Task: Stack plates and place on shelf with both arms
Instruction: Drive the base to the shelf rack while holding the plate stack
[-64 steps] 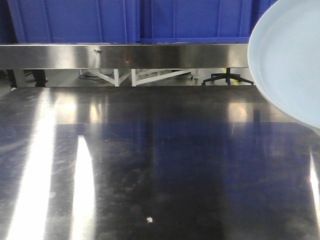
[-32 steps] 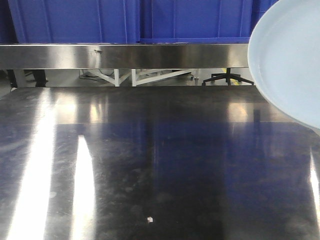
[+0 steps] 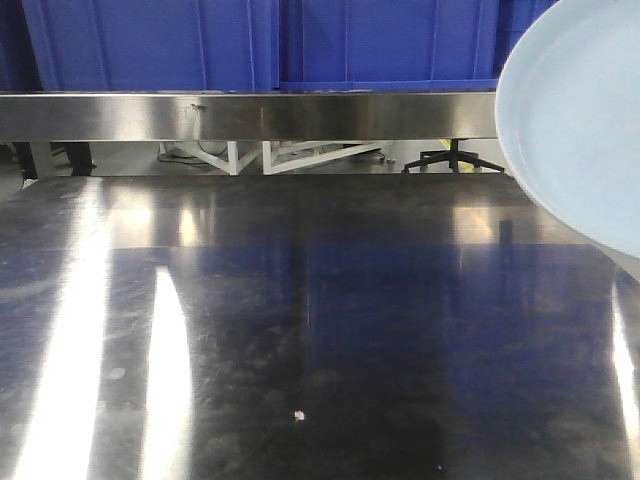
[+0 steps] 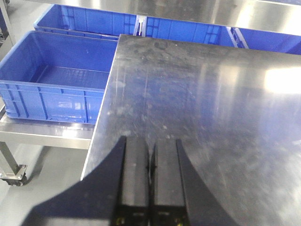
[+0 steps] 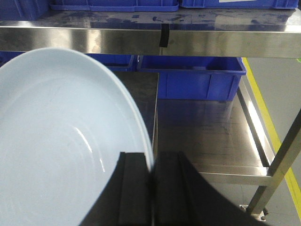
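Observation:
A pale bluish-white plate (image 3: 585, 120) hangs tilted in the air at the right edge of the front view, partly cut off by the frame. In the right wrist view the same plate (image 5: 61, 150) fills the left side, and my right gripper (image 5: 153, 155) is shut on its rim. The shelf's steel front rail (image 3: 300, 115) runs across the back, and it also shows in the right wrist view as the shelf rail (image 5: 211, 42) ahead of the plate. My left gripper (image 4: 151, 141) is shut on nothing, low over the table's near left corner.
The dark reflective steel tabletop (image 3: 300, 330) spreads below the plate. Blue crates (image 3: 200, 40) stand on the shelf. More blue crates (image 4: 56, 80) sit on a lower rack left of the table edge (image 4: 101, 127). A lower steel shelf and post (image 5: 277, 160) lie at the right.
The plate stays held at the right, almost unmoved. The shelf rail sits slightly lower in the front view than a second ago.

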